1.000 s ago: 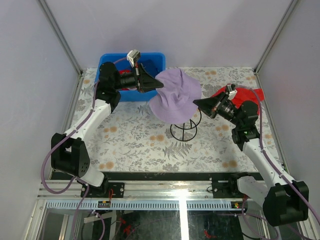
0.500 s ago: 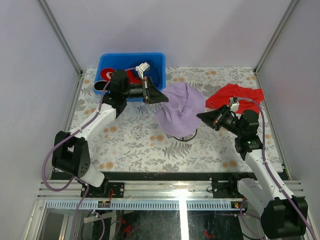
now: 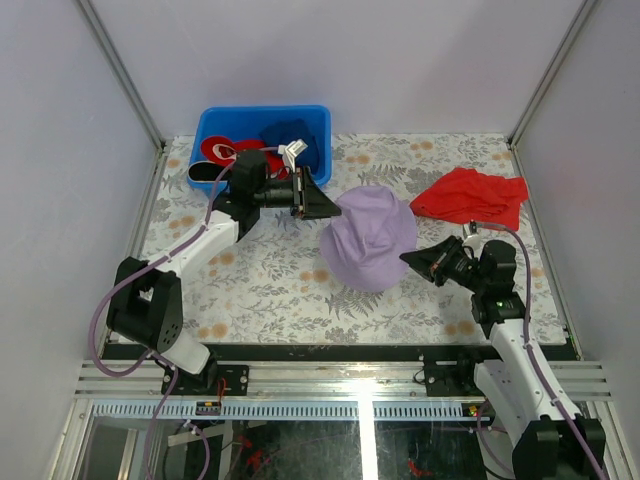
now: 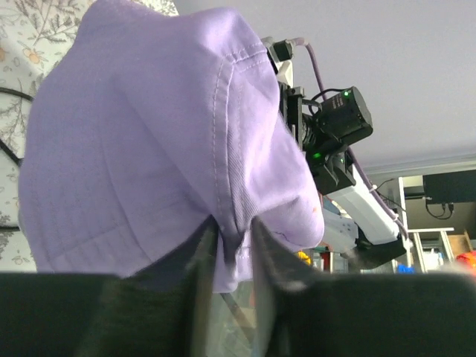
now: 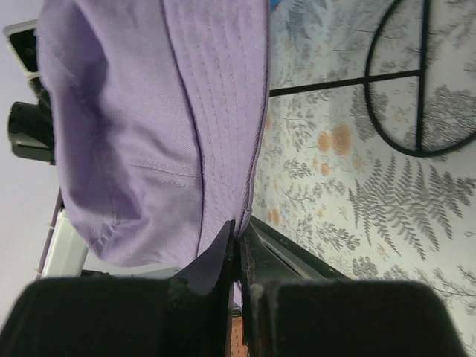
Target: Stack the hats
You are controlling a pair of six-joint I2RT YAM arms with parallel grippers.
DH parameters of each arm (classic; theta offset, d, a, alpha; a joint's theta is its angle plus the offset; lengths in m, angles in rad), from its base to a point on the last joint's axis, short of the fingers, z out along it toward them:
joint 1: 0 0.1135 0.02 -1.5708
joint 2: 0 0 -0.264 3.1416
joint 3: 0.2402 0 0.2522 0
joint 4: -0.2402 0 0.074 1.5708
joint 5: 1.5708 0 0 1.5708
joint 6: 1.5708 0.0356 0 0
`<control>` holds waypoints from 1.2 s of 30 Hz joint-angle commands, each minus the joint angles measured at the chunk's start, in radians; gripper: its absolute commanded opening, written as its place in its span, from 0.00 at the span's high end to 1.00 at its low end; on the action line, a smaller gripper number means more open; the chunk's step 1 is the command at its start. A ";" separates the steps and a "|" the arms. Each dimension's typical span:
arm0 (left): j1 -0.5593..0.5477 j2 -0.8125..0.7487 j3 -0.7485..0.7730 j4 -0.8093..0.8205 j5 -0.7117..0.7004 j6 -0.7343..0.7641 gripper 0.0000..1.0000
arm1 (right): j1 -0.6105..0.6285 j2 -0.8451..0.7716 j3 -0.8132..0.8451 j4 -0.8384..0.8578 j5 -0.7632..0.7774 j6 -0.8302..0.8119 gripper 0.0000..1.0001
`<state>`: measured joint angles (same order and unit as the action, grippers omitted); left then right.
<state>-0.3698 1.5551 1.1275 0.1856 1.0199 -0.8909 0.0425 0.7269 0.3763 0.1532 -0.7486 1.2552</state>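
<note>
The lavender hat (image 3: pixel 370 237) hangs between my two grippers over the middle of the table and hides the black wire stand from above. My left gripper (image 3: pixel 328 206) is opening around its left brim (image 4: pixel 236 245). My right gripper (image 3: pixel 408 262) is shut on its right brim (image 5: pixel 239 223). The stand's ring base (image 5: pixel 416 82) shows in the right wrist view, on the table past the hat. The navy hat (image 3: pixel 290 134) and the red hat (image 3: pixel 222 149) lie in the blue bin (image 3: pixel 316 114) at the back left. The beige hat is out of view.
A flat red cloth (image 3: pixel 470 195) lies at the back right of the floral table (image 3: pixel 250 270). White walls with metal posts close the table in on three sides.
Both grippers have carried the lavender hat toward me and lower. It now covers the wire stand. The left arm has left the bin, so the navy and red hats show.
</note>
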 commanded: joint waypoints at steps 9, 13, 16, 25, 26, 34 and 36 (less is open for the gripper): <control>0.022 0.004 -0.009 -0.026 -0.023 0.062 0.37 | -0.042 0.037 -0.026 -0.049 0.004 -0.044 1.00; 0.061 -0.009 -0.019 -0.031 -0.017 0.062 0.33 | -0.060 0.061 -0.027 -0.061 0.016 -0.041 1.00; 0.081 -0.004 -0.012 -0.052 -0.016 0.073 0.32 | -0.073 0.091 -0.006 -0.066 0.026 -0.023 0.97; 0.086 0.035 -0.005 -0.066 -0.019 0.073 0.32 | -0.082 0.206 0.367 -0.560 0.214 -0.450 0.39; 0.087 0.037 -0.005 -0.066 -0.018 0.073 0.32 | -0.082 0.218 0.410 -0.612 0.255 -0.501 0.38; 0.118 0.031 -0.051 -0.117 -0.039 0.096 0.29 | -0.121 0.365 0.544 -0.617 0.301 -0.666 0.37; 0.116 0.044 -0.045 -0.099 -0.036 0.075 0.29 | -0.138 0.405 0.530 -0.599 0.250 -0.677 0.38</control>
<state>-0.2661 1.5864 1.1015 0.0753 0.9936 -0.8101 -0.0669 1.0557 0.9024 -0.4301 -0.4492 0.6655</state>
